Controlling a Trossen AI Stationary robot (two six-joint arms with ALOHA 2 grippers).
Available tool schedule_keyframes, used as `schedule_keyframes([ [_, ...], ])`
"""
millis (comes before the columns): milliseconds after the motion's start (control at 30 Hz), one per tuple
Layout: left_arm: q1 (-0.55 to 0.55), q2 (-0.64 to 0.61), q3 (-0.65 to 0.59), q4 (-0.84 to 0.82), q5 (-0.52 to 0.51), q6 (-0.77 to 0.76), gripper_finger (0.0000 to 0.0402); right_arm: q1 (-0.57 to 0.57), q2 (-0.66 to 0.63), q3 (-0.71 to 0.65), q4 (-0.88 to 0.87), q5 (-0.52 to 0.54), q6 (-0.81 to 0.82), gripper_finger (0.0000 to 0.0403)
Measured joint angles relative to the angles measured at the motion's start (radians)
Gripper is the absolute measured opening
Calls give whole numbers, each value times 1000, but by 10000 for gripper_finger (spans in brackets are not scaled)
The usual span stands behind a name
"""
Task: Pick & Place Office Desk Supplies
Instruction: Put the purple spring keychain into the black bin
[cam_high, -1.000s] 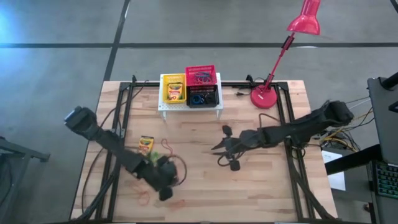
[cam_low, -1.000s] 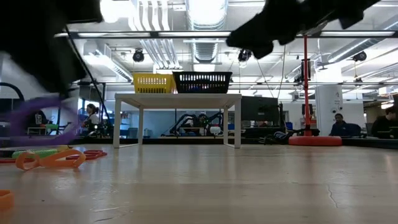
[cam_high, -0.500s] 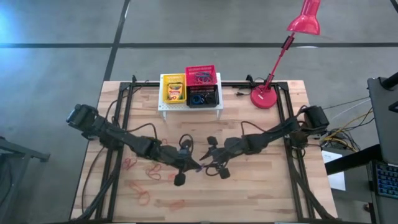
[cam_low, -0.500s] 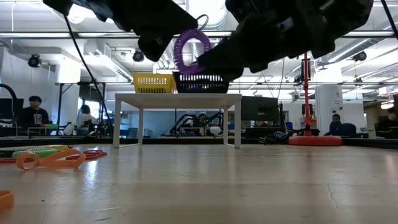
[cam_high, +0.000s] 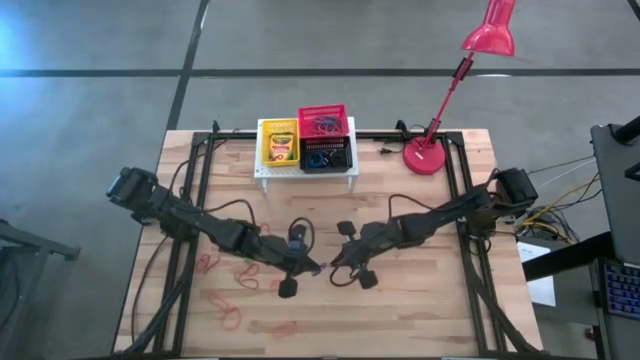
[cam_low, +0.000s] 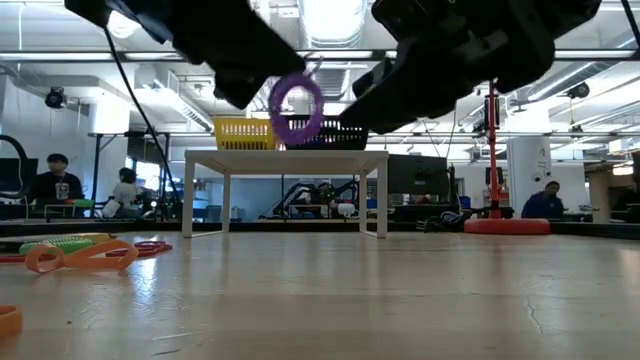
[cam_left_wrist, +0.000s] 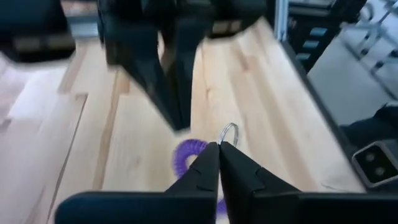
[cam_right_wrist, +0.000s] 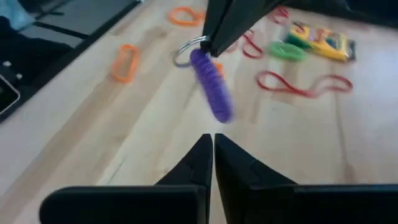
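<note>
**Purple coil hangs between the two grippers, above the table middle**

Clearly the coming move turns on one relation: the purple coiled loop (cam_low: 297, 102) is pinched at the tips of the left gripper (cam_high: 312, 268), which is closed on it, and it hangs free in the air, not touching the table (cam_high: 420, 310). In the high view the right gripper (cam_high: 338, 266) stands just beside it, at 3 o'clock from the loop, tip facing tip. Its fingers look pressed together and hold nothing. In the right wrist view the loop's long axis hangs down from the pinch toward these fingers, so both arms are almost equally near, but only the left one carries it.

My judgement: a hand-over or a carry to the baskets is in hand. The red basket (cam_high: 323, 121) and black basket (cam_high: 327, 157) sit on the white stand (cam_high: 262, 172) at 12 o'clock, well apart from the loop.
</note>
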Motion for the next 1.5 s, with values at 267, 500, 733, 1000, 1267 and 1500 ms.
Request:
schedule_keyframes([
  [267,1,0,-3,-88,-105,-71,74,-1,-84,28,-173,69,35,8],
  [500,0,0,-46,-77,-108,-80,42,-1,-42,27,-157,67,55,8],
  [733,0,0,-106,-49,-110,-183,3,-2,77,26,-97,-48,36,29],
  [1000,0,0,-153,37,-135,-216,6,-2,138,26,-89,-96,-221,128],
  [1267,0,0,-154,42,-157,-216,6,-23,144,26,-87,-111,-455,158],
  [1500,0,0,-154,62,-157,-235,6,-50,217,75,-96,-218,-490,143],
])
